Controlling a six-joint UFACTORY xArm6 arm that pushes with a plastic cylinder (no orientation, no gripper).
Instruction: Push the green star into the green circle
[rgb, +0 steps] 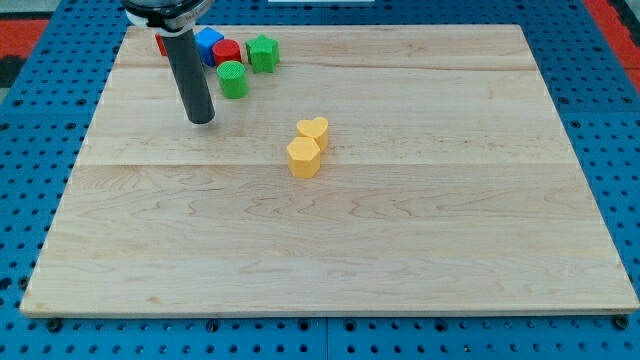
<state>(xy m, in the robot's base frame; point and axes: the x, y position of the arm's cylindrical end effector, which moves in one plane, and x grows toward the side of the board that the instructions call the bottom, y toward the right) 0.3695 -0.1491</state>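
The green star sits near the view's top left of the wooden board. The green circle lies just below and left of it, a small gap apart. My tip rests on the board, below and left of the green circle, not touching any block. The dark rod rises from it toward the view's top.
A red block and a blue block crowd against the green circle's upper side; another red block peeks out behind the rod. A yellow heart and yellow hexagon touch near the board's middle.
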